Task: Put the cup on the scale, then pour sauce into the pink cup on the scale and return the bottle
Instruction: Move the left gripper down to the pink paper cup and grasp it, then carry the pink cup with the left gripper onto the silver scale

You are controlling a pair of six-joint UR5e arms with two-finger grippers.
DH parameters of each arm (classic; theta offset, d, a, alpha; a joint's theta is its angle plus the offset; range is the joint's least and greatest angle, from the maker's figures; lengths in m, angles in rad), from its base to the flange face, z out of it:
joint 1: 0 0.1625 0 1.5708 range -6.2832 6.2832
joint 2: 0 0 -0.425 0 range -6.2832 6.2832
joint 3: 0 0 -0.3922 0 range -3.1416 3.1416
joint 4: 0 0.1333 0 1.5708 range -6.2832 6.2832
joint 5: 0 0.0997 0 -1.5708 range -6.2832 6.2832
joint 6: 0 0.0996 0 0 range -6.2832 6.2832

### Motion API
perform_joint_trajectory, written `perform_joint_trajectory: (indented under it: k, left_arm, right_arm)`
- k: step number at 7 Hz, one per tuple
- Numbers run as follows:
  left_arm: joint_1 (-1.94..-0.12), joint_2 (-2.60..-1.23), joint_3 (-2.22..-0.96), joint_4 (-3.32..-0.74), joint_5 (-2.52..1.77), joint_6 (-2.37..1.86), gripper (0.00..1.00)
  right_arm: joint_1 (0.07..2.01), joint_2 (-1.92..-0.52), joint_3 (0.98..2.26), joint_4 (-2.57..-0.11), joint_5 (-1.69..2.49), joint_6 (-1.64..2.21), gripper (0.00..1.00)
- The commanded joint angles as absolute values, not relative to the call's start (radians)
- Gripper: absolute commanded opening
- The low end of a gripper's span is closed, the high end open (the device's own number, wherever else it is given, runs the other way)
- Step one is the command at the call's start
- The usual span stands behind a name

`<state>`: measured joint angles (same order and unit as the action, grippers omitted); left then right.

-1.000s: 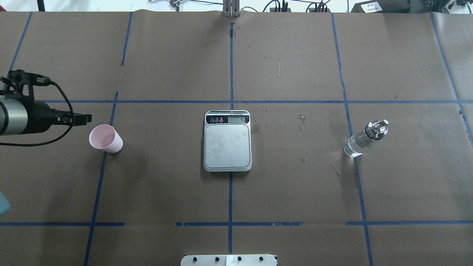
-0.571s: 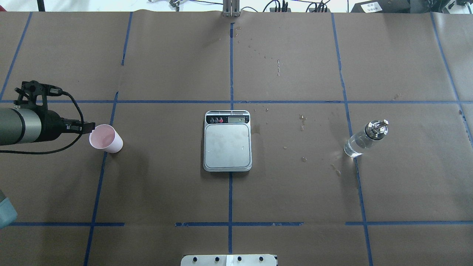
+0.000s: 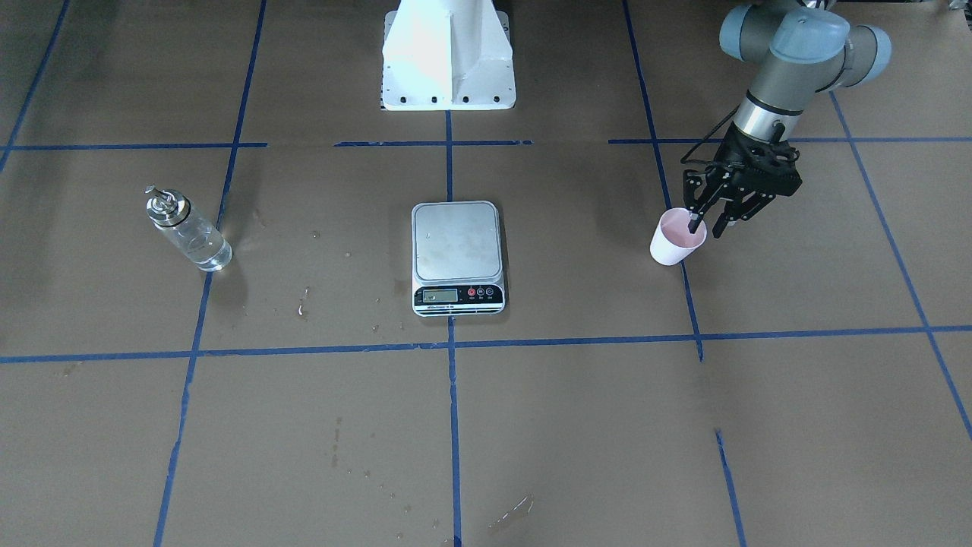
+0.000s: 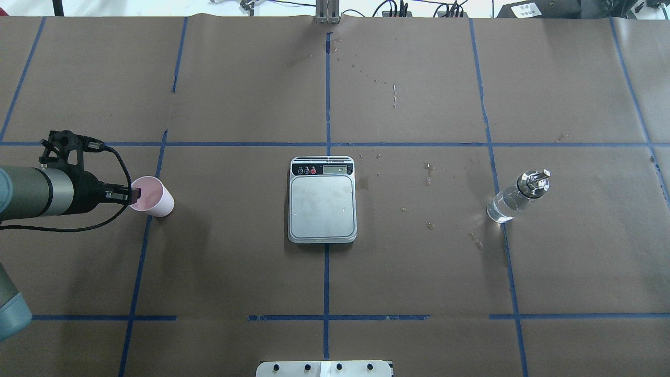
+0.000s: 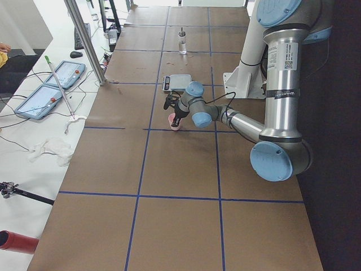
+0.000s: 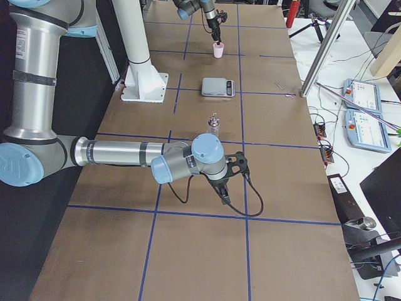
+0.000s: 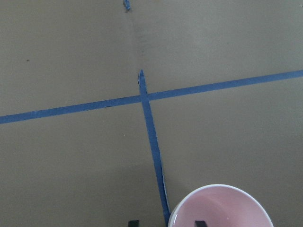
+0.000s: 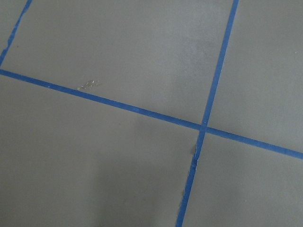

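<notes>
The pale pink cup stands upright on the brown paper, far left of the scale. My left gripper is closing at the cup's rim. In the front view the left gripper has one finger inside the cup and one outside. The left wrist view shows both fingertips astride the cup's rim. The scale's steel platform is bare. The glass bottle with clear sauce stands far right, but far left in the front view. My right gripper shows only in the right side view, so I cannot tell its state.
Blue tape lines cross the brown paper. Dried splash marks lie between the scale and the bottle. The white robot base stands at the table's near edge. An aluminium post and tablets are on the far side.
My left gripper has moved right and slightly down the view, from beside the cup to its rim, with one finger now over the cup's inside. The cup, scale and bottle have not moved.
</notes>
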<state>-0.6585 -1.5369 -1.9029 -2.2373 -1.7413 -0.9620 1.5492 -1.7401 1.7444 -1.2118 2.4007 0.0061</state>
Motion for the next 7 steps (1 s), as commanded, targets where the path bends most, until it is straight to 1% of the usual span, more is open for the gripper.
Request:
perform_joint_trajectory:
  k: [1, 2, 3, 5, 6, 7]
  left_arm:
    - [-0.647, -1.539, -1.902, -2.237, -1.741, -0.959, 0.0]
    - [-0.647, -1.543, -1.907, -2.235, -1.743, -0.953, 0.0]
    - [-0.647, -1.598, -1.925, -2.159, -1.746, -0.951, 0.0]
    - [-0.647, -1.916, -1.925, -1.79, -1.75, -0.954, 0.0]
    - [-0.632, -2.05, -1.924, -1.629, -1.755, -0.959, 0.0]
    - [-0.611, -2.144, -1.91, -1.552, -1.769, -0.966, 0.0]
  right_arm:
    - [1.549, -1.741, 1.747, -1.212, 2.401, 0.006, 1.0]
    - [1.549, -1.741, 1.749, -1.212, 2.401, 0.006, 1.0]
    - [1.549, -1.741, 1.749, -1.21, 2.401, 0.005, 1.0]
    - [1.549, -1.741, 1.75, -1.212, 2.402, 0.003, 1.0]
    - [1.549, -1.743, 1.75, -1.212, 2.401, 0.003, 1.0]
    - [1.549, -1.743, 1.75, -1.212, 2.402, 0.002, 1.0]
